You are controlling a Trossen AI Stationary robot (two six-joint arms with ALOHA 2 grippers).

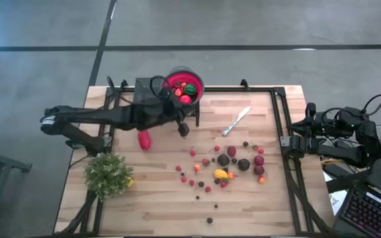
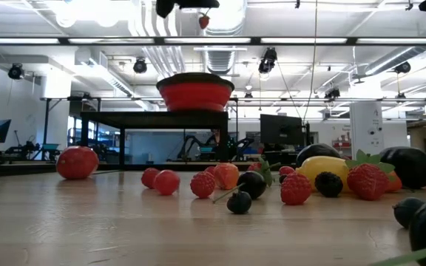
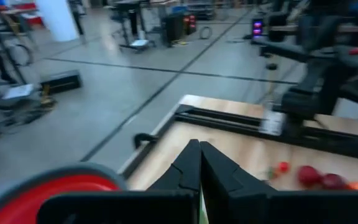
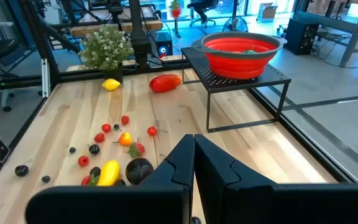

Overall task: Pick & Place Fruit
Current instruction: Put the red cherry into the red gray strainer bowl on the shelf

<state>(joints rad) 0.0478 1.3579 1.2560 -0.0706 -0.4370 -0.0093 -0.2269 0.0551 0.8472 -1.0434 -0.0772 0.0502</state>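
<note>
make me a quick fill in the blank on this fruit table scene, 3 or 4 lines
1. The red bowl sits on a black ____.
2. The silver knife lies on the table between the bowl and the ____ arm.
3. A yellow lemon lies beside the bushy green ____.
4. The left gripper hangs near the bowl, fingers ____.

Missing words: stand; right; plant; shut

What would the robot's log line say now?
left gripper shut on small red fruit near red bowl | right gripper shut at table edge
</note>
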